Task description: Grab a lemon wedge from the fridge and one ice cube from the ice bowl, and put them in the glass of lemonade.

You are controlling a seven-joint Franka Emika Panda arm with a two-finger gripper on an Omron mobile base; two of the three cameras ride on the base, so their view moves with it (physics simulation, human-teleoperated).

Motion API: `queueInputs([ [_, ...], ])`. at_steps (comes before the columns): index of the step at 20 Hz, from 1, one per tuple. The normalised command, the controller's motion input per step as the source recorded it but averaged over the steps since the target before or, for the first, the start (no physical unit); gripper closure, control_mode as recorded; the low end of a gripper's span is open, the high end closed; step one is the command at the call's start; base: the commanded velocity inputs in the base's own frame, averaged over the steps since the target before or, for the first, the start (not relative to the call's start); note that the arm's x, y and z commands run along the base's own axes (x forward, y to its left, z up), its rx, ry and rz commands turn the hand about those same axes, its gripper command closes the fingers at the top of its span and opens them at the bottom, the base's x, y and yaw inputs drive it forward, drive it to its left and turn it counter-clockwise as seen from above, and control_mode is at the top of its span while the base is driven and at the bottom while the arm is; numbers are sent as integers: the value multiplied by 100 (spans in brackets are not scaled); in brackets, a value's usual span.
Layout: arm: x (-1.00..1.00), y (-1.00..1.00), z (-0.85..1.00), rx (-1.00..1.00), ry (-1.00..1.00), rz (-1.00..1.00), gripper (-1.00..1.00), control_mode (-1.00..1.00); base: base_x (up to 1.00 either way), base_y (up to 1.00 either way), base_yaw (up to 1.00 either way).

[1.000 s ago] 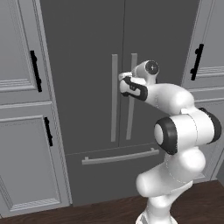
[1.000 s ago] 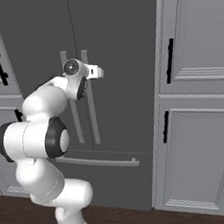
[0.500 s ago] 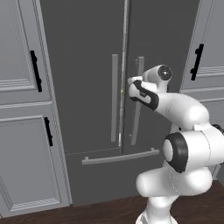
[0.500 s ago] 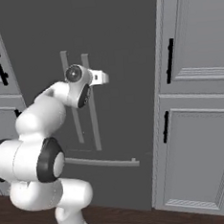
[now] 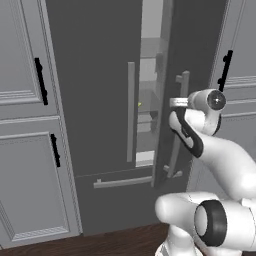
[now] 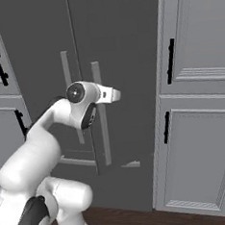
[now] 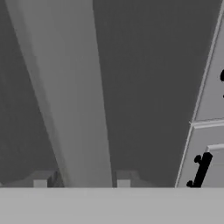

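Gripper (image 7: 82,186) apparently straddles fridge (image 5: 95,75) handle (image 7: 70,100), door ajar.

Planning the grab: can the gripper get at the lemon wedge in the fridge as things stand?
Probably not yet. The gripper straddles the right door's handle, and the fridge is open only a narrow gap. A small yellow speck, possibly the wedge, sits inside that slot.

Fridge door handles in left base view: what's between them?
Left base view: the open door gap, with lit shelves and a yellow speck, possibly the lemon wedge.
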Motion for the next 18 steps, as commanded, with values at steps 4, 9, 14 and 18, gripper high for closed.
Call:
queueInputs([
  [4, -100, -99, 65, 19, 0, -20, -100, -100, 0, 0, 0],
  [9, -100, -51, 96, 17, -7, -18, -100, -100, 0, 0, 0],
  [14, -100, 56, 92, -3, -6, -22, -100, -100, 0, 0, 0],
  [18, -92, 100, 46, -27, 4, -26, -100, -100, 0, 0, 0],
])
